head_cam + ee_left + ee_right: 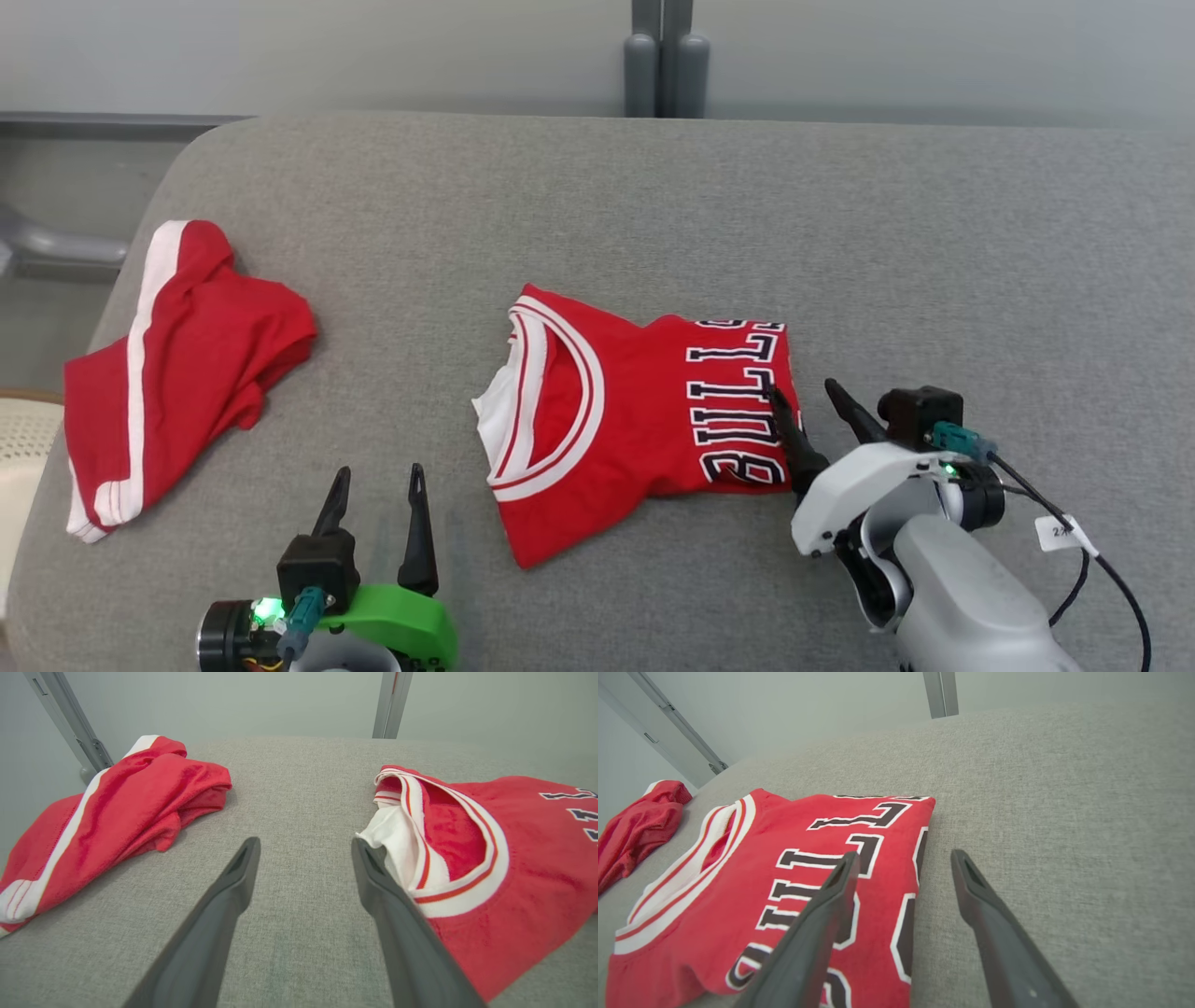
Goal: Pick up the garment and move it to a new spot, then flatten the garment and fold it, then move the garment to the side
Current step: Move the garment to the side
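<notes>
Grey woven fabric covers a broad cushion (653,205) with a rounded far left corner; behind it stand a pale wall (373,47) and two grey posts (665,65).

A red jersey (644,420) lies folded into a compact block at the middle of the cushion, towards the near edge. Its neck opening faces the left edge and is trimmed in white bands with thin red lines, with a flap of white lining showing beside it. Towards the right edge, black block letters outlined in white run sideways across the cloth. They read "BULL", and a further letter is cut off at the fold. More black-and-white marks curl over the right-hand fold, too partial to read.

Red shorts (187,373) with a white side stripe lie crumpled near the left edge, well apart from the jersey.

Near the front edge, the left fingers (417,523) are spread wide over bare fabric, just left of the jersey's collar. The right fingers (792,434) are also spread wide and straddle the jersey's lettered fold, one over the letters and one over bare cushion. Whether they touch the cloth cannot be told.
</notes>
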Controlling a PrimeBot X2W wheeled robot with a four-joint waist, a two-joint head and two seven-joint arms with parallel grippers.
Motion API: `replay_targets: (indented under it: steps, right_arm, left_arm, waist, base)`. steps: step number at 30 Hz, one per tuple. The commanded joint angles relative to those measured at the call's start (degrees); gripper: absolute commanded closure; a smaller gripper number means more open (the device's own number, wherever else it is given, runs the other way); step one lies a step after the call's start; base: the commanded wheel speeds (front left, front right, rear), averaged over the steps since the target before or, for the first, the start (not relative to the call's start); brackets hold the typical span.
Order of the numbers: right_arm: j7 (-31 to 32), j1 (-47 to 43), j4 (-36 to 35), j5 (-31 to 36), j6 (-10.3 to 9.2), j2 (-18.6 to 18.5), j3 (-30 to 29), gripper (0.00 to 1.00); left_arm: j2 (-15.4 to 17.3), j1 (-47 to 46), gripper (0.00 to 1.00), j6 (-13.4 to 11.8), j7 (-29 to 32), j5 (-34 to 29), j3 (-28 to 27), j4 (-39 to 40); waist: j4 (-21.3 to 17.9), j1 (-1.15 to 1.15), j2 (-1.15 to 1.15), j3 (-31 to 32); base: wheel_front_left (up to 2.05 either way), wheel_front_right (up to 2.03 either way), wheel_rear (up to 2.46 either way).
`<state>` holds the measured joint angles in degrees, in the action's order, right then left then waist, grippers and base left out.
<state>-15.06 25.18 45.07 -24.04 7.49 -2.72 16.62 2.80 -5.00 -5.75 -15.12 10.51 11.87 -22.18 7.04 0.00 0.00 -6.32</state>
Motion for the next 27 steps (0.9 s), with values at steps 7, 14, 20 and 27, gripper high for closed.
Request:
replay_targets:
  steps: [7, 14, 20, 27]
  right_arm:
    - [-0.1, 4.8, 11.4, -4.3, 0.0, -0.3, 1.0, 0.53]
    - [0.0, 6.4, 11.8, -7.7, -0.01, -0.3, 2.9, 1.0]
    - [-0.1, 5.1, 9.9, -8.9, -0.06, -0.4, 3.5, 1.0]
    - [-0.1, 4.3, 7.3, -10.2, -0.06, -0.4, 5.4, 1.0]
  left_arm:
    - [0.2, -0.8, 0.0, 0.1, 0.0, -0.5, 0.1, 0.2]
    - [0.2, 0.0, 0.0, 0.2, 0.0, -0.8, -0.2, 0.6]
    - [0.2, -0.7, 0.0, 1.1, 0.0, -1.3, 0.6, 0.5]
    - [0.2, -1.8, 0.0, 1.2, 0.0, -0.7, 1.7, 0.0]
  waist:
    - [5.8, 0.0, 0.0, -2.1]
    - [3.0, 0.0, 0.0, -1.7]
    - [-5.3, 0.0, 0.0, 0.1]
    - [-19.0, 0.0, 0.0, 0.9]
  base:
    - [0.0, 0.0, 0.0]
    - [0.0, 0.0, 0.0]
    - [0.0, 0.0, 0.0]
    - [0.0, 0.0, 0.0]
